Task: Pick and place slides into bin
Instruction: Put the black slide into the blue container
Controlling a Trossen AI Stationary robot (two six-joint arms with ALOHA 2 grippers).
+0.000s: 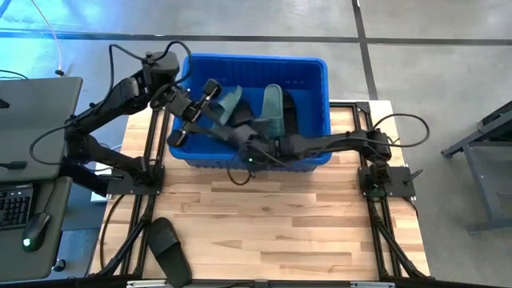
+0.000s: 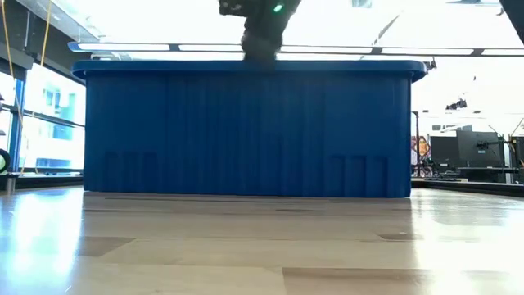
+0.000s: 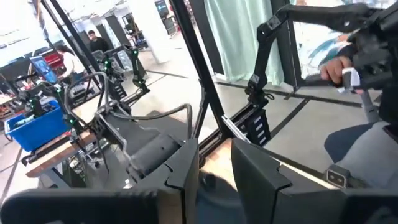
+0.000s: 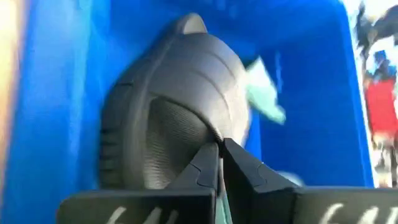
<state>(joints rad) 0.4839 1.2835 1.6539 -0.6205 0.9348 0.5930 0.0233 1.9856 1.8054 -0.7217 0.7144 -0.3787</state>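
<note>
At about seven o'clock on the wooden tabletop, a black slide is lying alone close to the near edge, with bare boards stretching wide toward five o'clock. Nothing is crowding the middle of the tabletop between that slide and the bin.

The bin is sitting at twelve o'clock, its near wall running along the middle of the boards and its far part overhanging the tabletop's far edge. In the low view its blue wall is filling most of the width, with a strip of open tabletop in front.

The right tool is reaching in over the bin's near rim from three o'clock, its fingers pressed fully together with nothing between them; its tips are moving through the air above a black slide inside the bin. Sage green slides are lying deeper in the bin, near its middle.

The left tool is hanging over the bin's left end, its fingers standing partly apart, gripping nothing visible.
</note>
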